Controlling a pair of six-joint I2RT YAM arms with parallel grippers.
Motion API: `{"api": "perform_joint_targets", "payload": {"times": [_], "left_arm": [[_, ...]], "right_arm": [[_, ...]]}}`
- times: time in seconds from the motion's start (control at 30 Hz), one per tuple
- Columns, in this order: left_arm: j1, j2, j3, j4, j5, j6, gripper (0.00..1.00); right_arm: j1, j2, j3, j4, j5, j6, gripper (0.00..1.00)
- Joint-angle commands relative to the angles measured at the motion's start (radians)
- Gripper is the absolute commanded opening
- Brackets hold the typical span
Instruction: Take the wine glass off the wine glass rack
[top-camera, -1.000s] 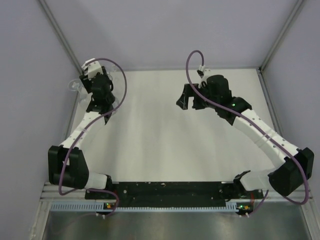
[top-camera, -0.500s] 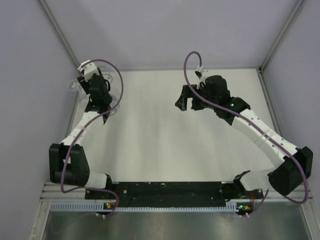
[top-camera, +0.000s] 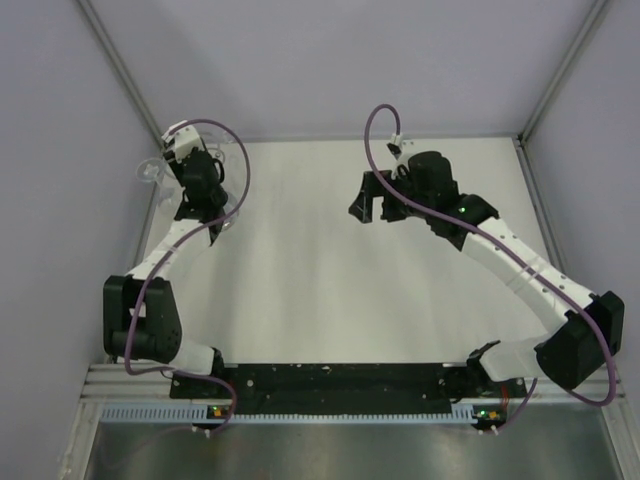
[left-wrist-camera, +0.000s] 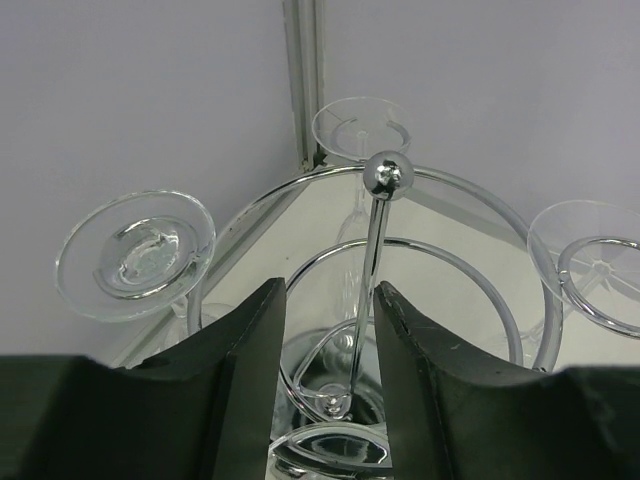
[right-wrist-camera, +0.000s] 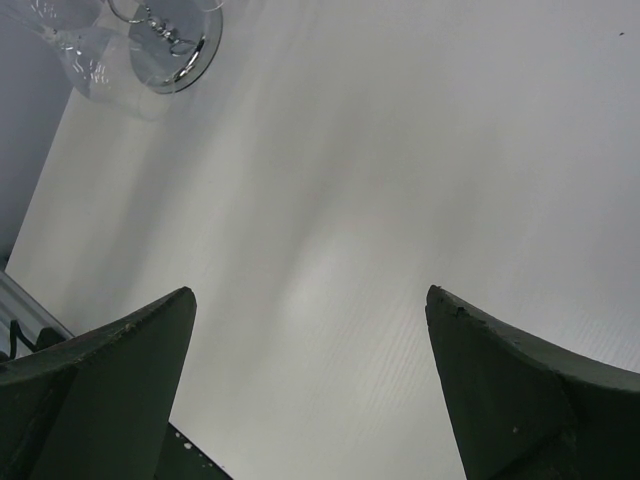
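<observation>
Hanging foot-up from the rack, three glasses show in the left wrist view: the left glass, the far glass behind the ball-topped post, and the right glass, partly cut off by the picture's edge. We see the rack in the far left corner of the table, close to the walls. Our left gripper points nearly level at it, with the post showing in the narrow gap between its fingers. The fingers stand a little apart, and we cannot tell whether they touch a glass lower down. Our right gripper hangs spread wide above bare table near the middle, well apart from the rack, pinching nothing.
</observation>
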Motion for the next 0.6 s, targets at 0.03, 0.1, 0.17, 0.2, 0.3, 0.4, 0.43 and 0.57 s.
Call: {"api": "perform_joint_targets", "payload": {"times": [0.03, 0.1, 0.17, 0.2, 0.3, 0.4, 0.43, 0.57], "left_arm": [[0.005, 0.015, 0.044, 0.067, 0.021, -0.01, 0.43], [0.005, 0.021, 0.047, 0.073, 0.025, -0.007, 0.42], [0.005, 0.026, 0.047, 0.081, 0.027, -0.004, 0.41], [0.005, 0.027, 0.047, 0.085, 0.027, -0.001, 0.38], [0.005, 0.029, 0.044, 0.102, 0.028, 0.01, 0.33], [0.005, 0.034, 0.044, 0.108, 0.03, 0.019, 0.23], [0.005, 0.035, 0.046, 0.11, 0.033, 0.024, 0.19], [0.005, 0.04, 0.047, 0.111, 0.028, 0.032, 0.01]], "right_arm": [[0.021, 0.011, -0.003, 0.04, -0.009, -0.018, 0.98], [0.021, 0.013, -0.004, 0.042, -0.01, -0.018, 0.98], [0.019, 0.016, -0.004, 0.04, -0.012, -0.018, 0.98], [0.021, 0.016, -0.007, 0.04, -0.015, -0.02, 0.98], [0.024, 0.019, -0.009, 0.04, -0.017, -0.02, 0.98], [0.027, 0.022, -0.007, 0.039, -0.018, -0.023, 0.98], [0.027, 0.025, -0.007, 0.04, -0.02, -0.021, 0.98], [0.032, 0.03, -0.007, 0.04, -0.023, -0.023, 0.98]]}}
